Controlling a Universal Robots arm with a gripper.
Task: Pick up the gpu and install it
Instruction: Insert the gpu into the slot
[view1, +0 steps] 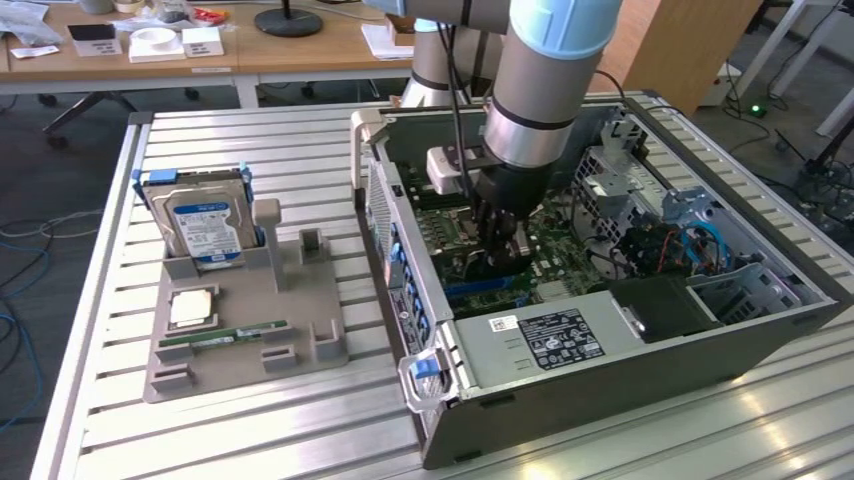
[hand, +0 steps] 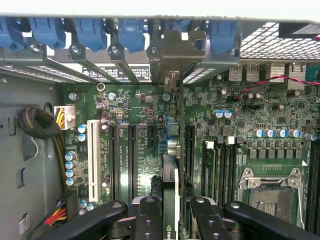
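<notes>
My gripper (view1: 498, 243) reaches down inside the open computer case (view1: 587, 345), above the green motherboard (view1: 447, 225). It is shut on the gpu (hand: 170, 192), a thin dark card seen edge-on between the two black fingers (hand: 149, 220). The gripper (hand: 172, 212) holds the card upright over the black expansion slots (hand: 132, 155). The card's silver bracket (hand: 175, 50) stands at the case's rear slot openings, among the blue latches (hand: 90, 32). In the exterior view the gpu (view1: 478, 264) is mostly hidden by the gripper.
A grey fixture (view1: 240, 330) at the exterior view's left carries a blue-labelled hard drive (view1: 207, 225), a green RAM stick (view1: 220, 336) and a square chip (view1: 194, 308). Inside the case are a white slot (hand: 92, 155), a sleeved cable bundle (hand: 37, 122) and the processor socket (hand: 272, 185).
</notes>
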